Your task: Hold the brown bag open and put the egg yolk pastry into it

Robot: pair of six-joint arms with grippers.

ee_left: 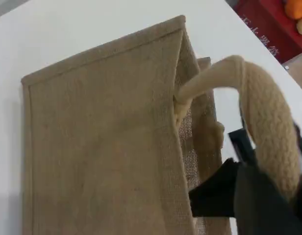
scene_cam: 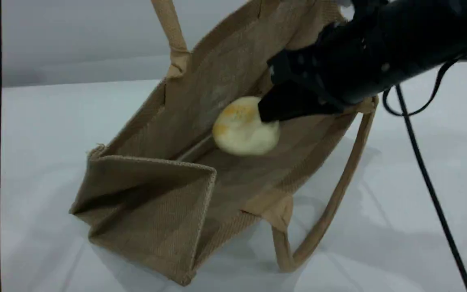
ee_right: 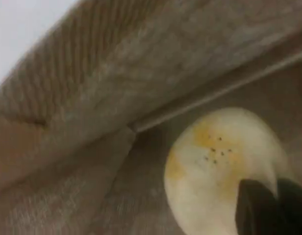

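Robot lab — plain white table [scene_cam: 39, 134]

egg yolk pastry [scene_cam: 243, 127] inside brown bag [scene_cam: 156, 202], bag on table [scene_cam: 35, 142]

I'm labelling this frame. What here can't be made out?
- Left gripper: beyond the scene view's top edge; in the left wrist view the brown bag's handle covers its fingertips.
- Whether the right gripper pinches the egg yolk pastry or only touches it: its black body hides the contact in the scene view, and the right wrist view is blurred.
- Red surface's lettering: too small, cut by the left wrist view's edge.
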